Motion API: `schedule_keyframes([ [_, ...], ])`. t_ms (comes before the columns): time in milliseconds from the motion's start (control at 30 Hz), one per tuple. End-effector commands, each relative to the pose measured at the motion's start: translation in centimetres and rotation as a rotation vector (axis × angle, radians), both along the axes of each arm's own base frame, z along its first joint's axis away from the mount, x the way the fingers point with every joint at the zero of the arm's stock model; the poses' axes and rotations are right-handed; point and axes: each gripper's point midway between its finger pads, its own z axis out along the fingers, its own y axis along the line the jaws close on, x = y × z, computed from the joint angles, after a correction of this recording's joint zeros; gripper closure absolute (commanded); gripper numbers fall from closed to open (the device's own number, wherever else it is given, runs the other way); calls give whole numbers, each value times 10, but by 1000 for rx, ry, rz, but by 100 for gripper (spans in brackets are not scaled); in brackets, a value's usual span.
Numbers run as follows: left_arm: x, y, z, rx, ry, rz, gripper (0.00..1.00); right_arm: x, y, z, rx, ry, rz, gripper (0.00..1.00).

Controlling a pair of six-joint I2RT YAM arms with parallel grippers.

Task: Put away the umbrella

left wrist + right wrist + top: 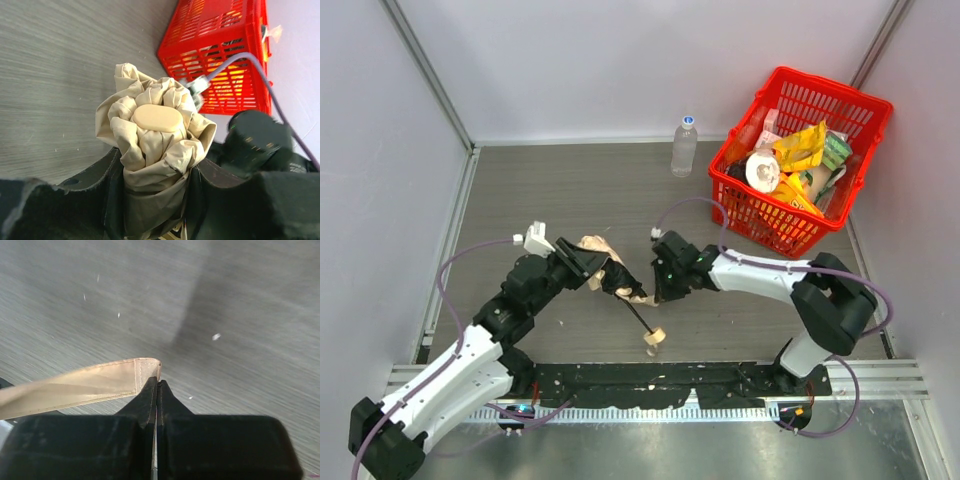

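The umbrella is a crumpled bundle of cream-beige fabric at the table's middle. Its thin black shaft runs toward me and ends in the small beige handle. My left gripper is shut on the fabric bundle. In the left wrist view the bundle fills the gap between the dark jaws, its oval cap facing the camera. My right gripper is shut on the end of the beige strap, just above the table; the fingertips pinch the strap's stitched tip.
A red basket with yellow packets and other items stands at the back right; it also shows in the left wrist view. A clear water bottle stands at the back middle. White walls close the sides and back.
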Motion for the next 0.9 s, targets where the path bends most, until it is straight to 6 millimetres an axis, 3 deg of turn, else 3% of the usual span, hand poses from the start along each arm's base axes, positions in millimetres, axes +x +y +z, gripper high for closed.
schedule_keyframes([
  [0,10,12,65,-134,-221,84,100,-31,-11,-25,-208,23,172,99],
  [133,10,8,88,-204,-304,62,100,-52,29,-13,-45,65,252,99],
  [233,10,7,90,-201,-319,58,100,-64,51,14,123,84,295,99],
  [400,8,13,85,-137,-321,70,100,-81,57,50,319,126,345,99],
  [500,6,21,76,-96,-280,97,100,-59,27,41,288,118,263,99],
  [633,1,35,45,1,-152,139,100,-25,-8,28,160,50,183,99],
  [767,-9,23,32,-13,-76,62,100,12,-8,23,48,-46,157,99],
  [867,-14,17,20,-1,-25,26,100,42,3,23,0,-100,147,99],
])
